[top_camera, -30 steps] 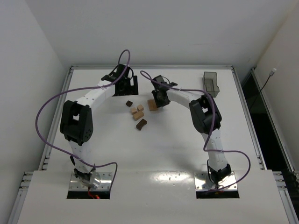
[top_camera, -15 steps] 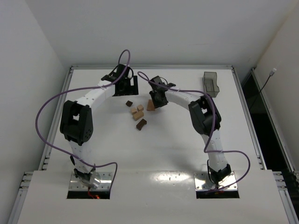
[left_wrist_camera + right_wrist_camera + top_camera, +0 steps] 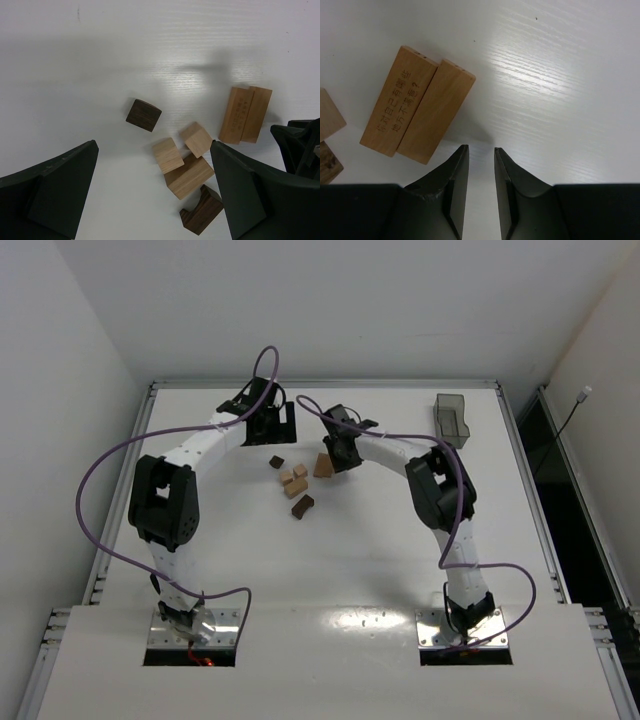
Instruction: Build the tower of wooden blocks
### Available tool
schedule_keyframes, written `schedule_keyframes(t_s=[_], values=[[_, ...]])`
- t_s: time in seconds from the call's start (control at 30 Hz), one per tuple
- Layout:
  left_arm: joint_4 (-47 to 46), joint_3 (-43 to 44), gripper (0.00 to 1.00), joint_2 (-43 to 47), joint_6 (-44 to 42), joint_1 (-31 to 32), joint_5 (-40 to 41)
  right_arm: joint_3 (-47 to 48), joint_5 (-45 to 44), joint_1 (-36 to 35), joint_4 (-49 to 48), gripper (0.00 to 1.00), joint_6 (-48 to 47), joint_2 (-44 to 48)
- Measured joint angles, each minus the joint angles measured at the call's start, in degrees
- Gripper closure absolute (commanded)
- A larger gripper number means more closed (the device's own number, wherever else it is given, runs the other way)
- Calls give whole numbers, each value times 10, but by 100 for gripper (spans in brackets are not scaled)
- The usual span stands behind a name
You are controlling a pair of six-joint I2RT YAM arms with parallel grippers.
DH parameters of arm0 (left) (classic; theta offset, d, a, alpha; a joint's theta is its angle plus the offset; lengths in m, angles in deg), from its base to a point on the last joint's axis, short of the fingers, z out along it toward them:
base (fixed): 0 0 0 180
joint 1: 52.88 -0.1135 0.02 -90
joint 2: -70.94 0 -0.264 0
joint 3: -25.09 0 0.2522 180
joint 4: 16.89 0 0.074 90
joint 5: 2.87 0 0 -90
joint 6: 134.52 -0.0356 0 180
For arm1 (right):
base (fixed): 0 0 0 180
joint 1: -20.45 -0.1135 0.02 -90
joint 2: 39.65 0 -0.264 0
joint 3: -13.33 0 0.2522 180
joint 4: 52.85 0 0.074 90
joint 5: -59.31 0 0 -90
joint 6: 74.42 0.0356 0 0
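Your workspace is a white table (image 3: 360, 560). Its top looks finely grained in the wrist views, where a soft glare (image 3: 535, 70) lies across it. A metal rail (image 3: 118, 500) frames its left, far and right edges. Plain white walls close you in: the left wall (image 3: 50, 390), the back wall (image 3: 330, 310) and the right wall (image 3: 605, 330). Between the table and the right wall you see a dark gap (image 3: 575, 530). A thin black cable (image 3: 568, 422) runs down into it from a white plug (image 3: 585, 392). A white board (image 3: 330, 660) covers the near edge.
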Motion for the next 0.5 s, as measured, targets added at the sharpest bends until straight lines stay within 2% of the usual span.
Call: schedule_keyframes(t_s=[0.5], values=[[0,0,6,0,0,0,-4,60,-17,9,-1,76,0,-21]])
